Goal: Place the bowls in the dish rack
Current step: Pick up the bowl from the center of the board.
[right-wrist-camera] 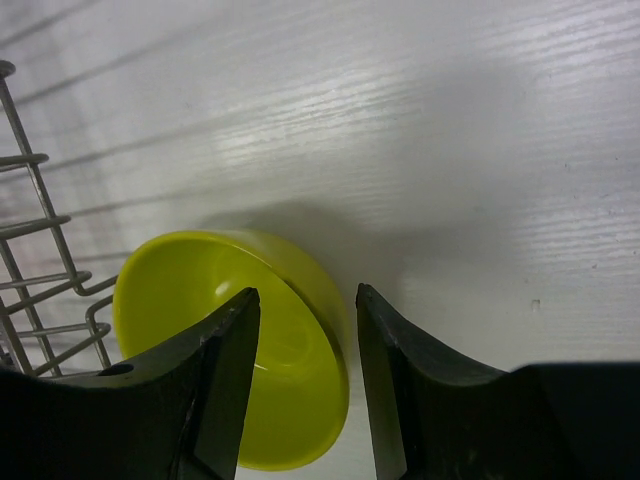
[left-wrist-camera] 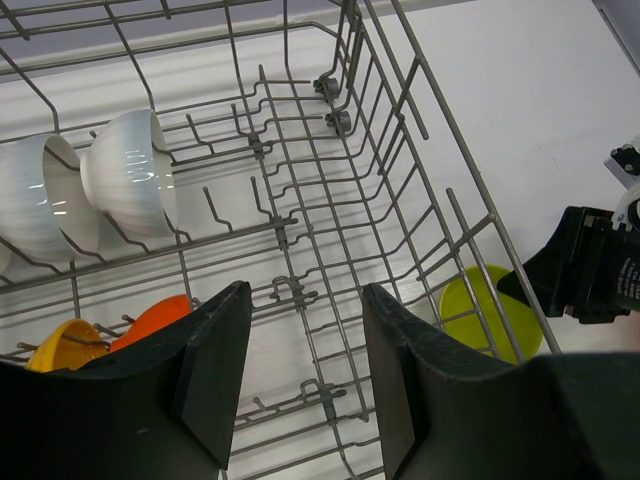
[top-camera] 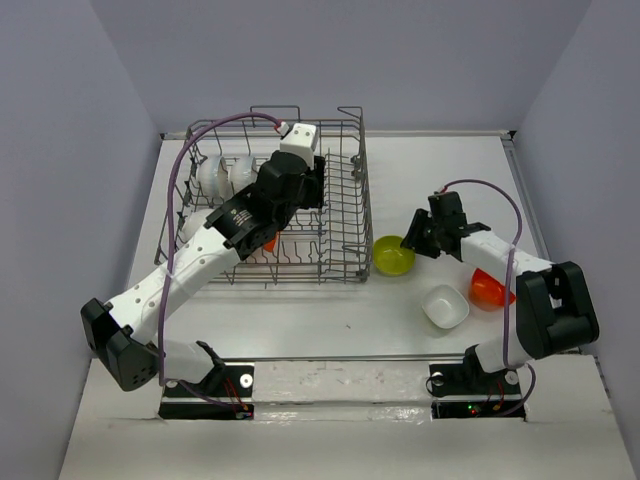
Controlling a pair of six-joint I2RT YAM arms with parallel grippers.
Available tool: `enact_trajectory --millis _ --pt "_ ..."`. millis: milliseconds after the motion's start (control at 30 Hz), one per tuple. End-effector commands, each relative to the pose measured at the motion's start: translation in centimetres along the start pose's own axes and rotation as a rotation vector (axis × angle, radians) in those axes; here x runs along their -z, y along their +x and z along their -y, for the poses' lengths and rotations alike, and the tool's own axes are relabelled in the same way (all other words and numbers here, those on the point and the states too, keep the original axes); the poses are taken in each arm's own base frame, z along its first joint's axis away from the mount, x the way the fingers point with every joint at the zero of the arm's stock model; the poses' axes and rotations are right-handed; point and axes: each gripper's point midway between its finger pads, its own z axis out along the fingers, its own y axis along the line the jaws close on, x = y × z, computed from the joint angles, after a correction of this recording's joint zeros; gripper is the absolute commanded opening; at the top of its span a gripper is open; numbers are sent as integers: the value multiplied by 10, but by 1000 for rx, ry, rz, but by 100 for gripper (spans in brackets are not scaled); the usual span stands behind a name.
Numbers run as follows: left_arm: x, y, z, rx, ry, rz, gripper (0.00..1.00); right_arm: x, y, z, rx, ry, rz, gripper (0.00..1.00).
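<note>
Right gripper (right-wrist-camera: 307, 295) straddles the rim of the lime green bowl (right-wrist-camera: 170, 300), jaws apart, not clamped. Bowl sits on the table just beside the dish rack (top-camera: 342, 230). Left gripper (left-wrist-camera: 305, 290) hangs released and empty over the rack. At least 3 white bowls (left-wrist-camera: 130, 170) stand racked between the tines.

From above, the left arm (top-camera: 200, 255) covers the middle of the dish rack (top-camera: 345, 200). Only a sliver of an orange bowl (top-camera: 268, 243) shows beneath it. At 4 o'clock on the desk (top-camera: 300, 310), the right arm (top-camera: 500, 250) hides part of a red-orange bowl (top-camera: 487, 290). The left wrist view cuts a white bowl (left-wrist-camera: 25, 200) at its 9 o'clock edge. The right jaws do not press the rim of the lime bowl (right-wrist-camera: 180, 290).
</note>
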Motion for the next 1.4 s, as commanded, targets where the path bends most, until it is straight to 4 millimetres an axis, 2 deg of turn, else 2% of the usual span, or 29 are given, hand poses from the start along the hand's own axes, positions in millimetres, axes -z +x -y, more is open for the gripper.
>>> enact_trajectory --millis 0,133,467,700,1000,1367 --pt "16 -25 5 20 12 61 57 1 -33 -19 3 -46 85 49" --pt "20 -25 9 1 14 53 57 -4 -33 -20 5 -48 71 43" --pt "33 -36 12 -12 24 71 57 -6 -26 -15 10 -40 66 40" --pt "40 -38 18 -27 39 69 57 -8 -23 -13 13 -36 55 33" --pt "44 -39 27 -47 58 64 57 -10 -16 -6 26 -20 40 32" --pt "43 -37 29 -56 53 60 57 -13 -10 3 37 12 36 30"
